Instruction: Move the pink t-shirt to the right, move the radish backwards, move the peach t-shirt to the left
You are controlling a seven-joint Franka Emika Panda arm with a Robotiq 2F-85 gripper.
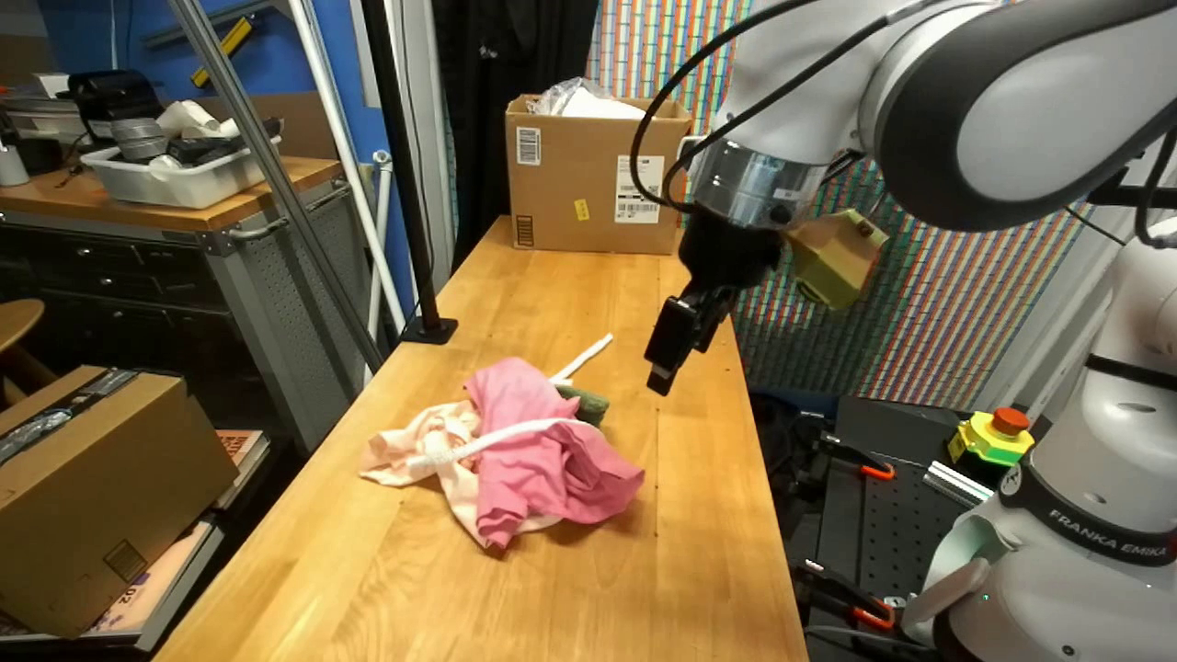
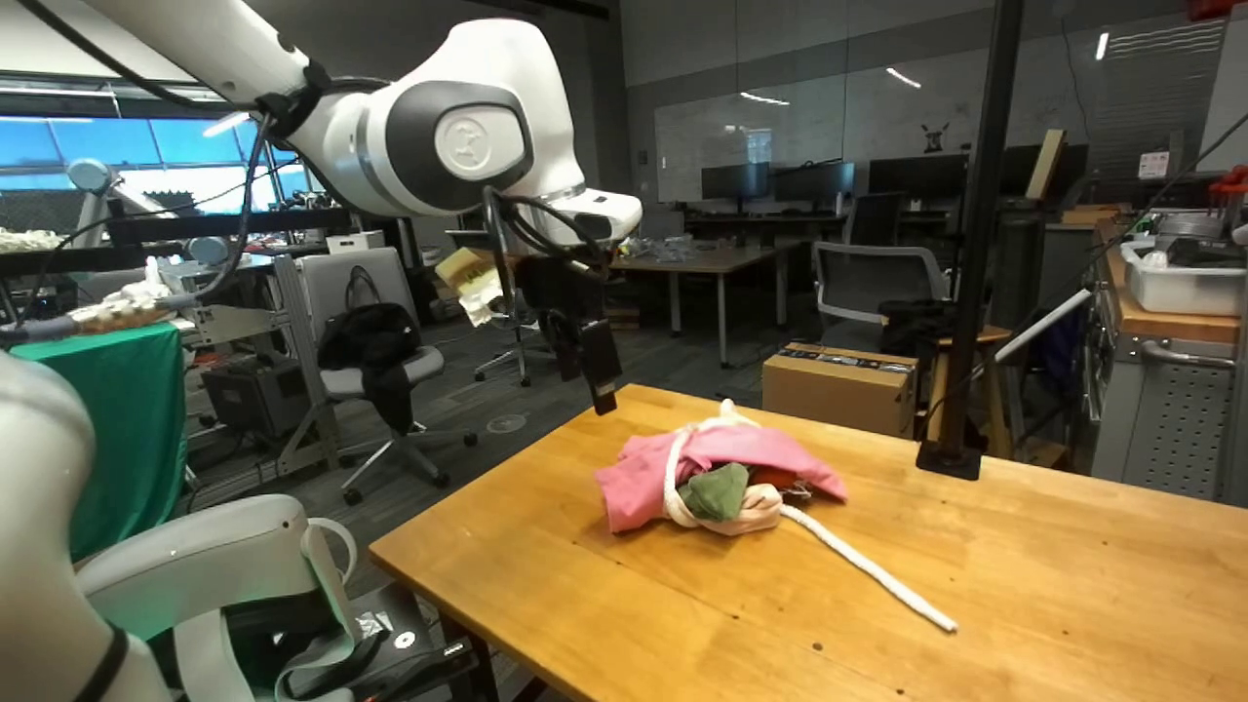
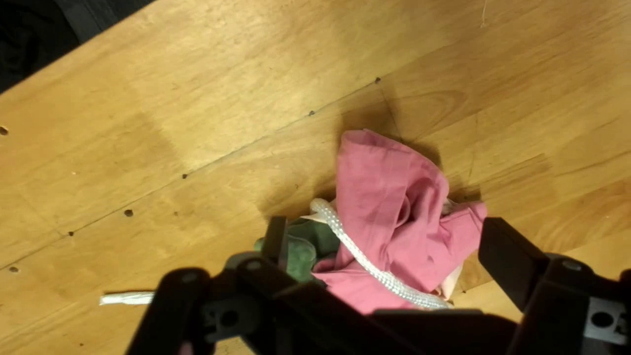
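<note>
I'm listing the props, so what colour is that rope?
The rope is white, clearest in the wrist view.

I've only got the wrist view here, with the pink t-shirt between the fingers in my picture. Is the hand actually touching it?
Observer: No. In both exterior views the hand hangs in the air, with a gap between its fingertips and the pink t-shirt.
Operator: Good. The hand also cuts off the white cord in my picture. Where does it lead?
Observer: In an exterior view it runs across the pink t-shirt and onto the peach t-shirt.
</note>
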